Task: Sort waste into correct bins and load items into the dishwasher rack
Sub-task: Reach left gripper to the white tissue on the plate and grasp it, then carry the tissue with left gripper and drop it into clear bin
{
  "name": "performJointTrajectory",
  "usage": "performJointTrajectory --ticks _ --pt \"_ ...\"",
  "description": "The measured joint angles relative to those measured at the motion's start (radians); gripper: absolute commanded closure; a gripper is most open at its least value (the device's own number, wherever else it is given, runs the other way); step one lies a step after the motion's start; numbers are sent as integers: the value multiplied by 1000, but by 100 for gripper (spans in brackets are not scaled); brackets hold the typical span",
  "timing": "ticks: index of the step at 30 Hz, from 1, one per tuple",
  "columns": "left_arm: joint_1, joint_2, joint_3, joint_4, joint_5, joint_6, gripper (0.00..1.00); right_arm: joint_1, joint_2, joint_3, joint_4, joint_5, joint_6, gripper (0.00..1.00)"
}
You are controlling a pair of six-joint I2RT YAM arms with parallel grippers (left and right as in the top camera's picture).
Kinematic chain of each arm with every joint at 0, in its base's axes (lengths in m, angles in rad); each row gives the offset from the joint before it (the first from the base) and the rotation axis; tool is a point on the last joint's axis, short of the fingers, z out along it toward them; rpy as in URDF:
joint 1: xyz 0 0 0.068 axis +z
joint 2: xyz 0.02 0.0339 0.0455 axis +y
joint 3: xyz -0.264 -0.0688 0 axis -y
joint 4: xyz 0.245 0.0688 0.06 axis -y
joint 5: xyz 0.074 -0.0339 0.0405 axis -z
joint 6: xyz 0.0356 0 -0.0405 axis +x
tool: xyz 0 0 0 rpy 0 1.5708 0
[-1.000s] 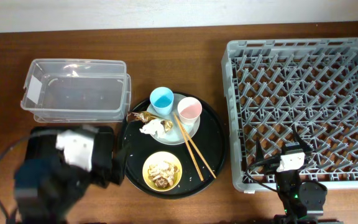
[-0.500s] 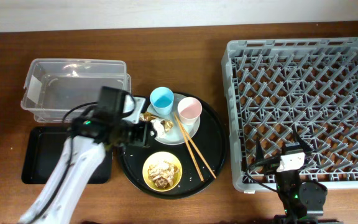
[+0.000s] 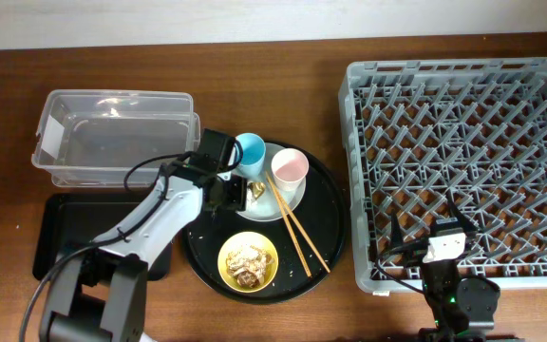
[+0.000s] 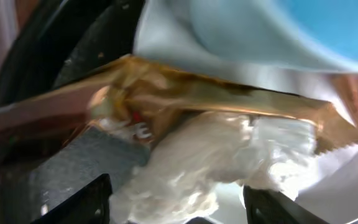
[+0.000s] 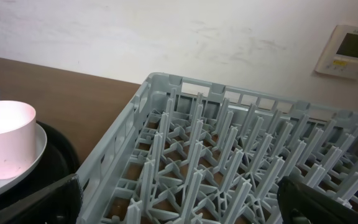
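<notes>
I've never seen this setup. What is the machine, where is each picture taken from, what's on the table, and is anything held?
Two robot arms with two-finger grippers work at a table. One picture looks down from above; the others come from wrist cameras. A round tray holds a plate with blue cup, pink cup and chopsticks, plus a bowl of scraps. A clear tub and black tray lie left, a grey rack right. The left gripper has open fingers astride a tissue beside a foil wrapper; nothing is lifted. The right gripper is open and empty, near the rack.
</notes>
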Motion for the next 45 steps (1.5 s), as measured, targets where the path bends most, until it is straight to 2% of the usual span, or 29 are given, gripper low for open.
performJointTrajectory --ticks 1,2,5,6,7,9,11,17,20,21,25,28,30,31,32,33,34,39,41,45 --pt "-11 5 0 2 -1 0 34 0 0 0 0 0 0 2" --pt "-23 13 0 6 -1 0 42 0 0 0 0 0 0 2" --pt "-40 31 0 7 -4 -4 57 0 0 0 0 0 0 2" --pt "-40 31 0 7 -5 -2 64 0 0 0 0 0 -1 2" --pt "-40 31 0 6 -8 -5 77 0 0 0 0 0 -1 2" --pt "-39 31 0 0 -14 -7 85 0 0 0 0 0 0 2" --pt "-39 31 0 -8 -21 -11 99 0 0 0 0 0 0 2" --pt "-39 -21 2 -50 -21 -14 100 0 0 0 0 0 0 2" --pt "-39 -210 11 -123 -38 -14 99 0 0 0 0 0 0 2" --pt "-40 -258 19 -137 -56 -14 96 0 0 0 0 0 0 2" --pt "-21 -484 38 -172 -253 -14 96 0 0 0 0 0 0 2" --pt "76 -499 39 -121 -362 -15 96 0 0 0 0 0 0 2" --pt "185 -439 41 -37 -387 -15 91 0 0 0 0 0 0 2" --pt "222 -401 41 -5 -395 -15 80 0 0 0 0 0 0 2" --pt "258 -347 41 42 -401 -13 61 0 0 0 0 0 -1 2" --pt "286 -289 41 82 -405 -13 25 0 0 0 0 0 0 2" --pt "304 -243 41 112 -408 -13 1 0 0 0 0 0 0 2" --pt "331 -88 39 274 -411 3 1 0 0 0 0 0 -1 2" --pt "331 -92 39 316 -412 5 6 0 0 0 0 0 0 2" --pt "318 -161 39 245 -359 9 8 0 0 0 0 0 -1 2"
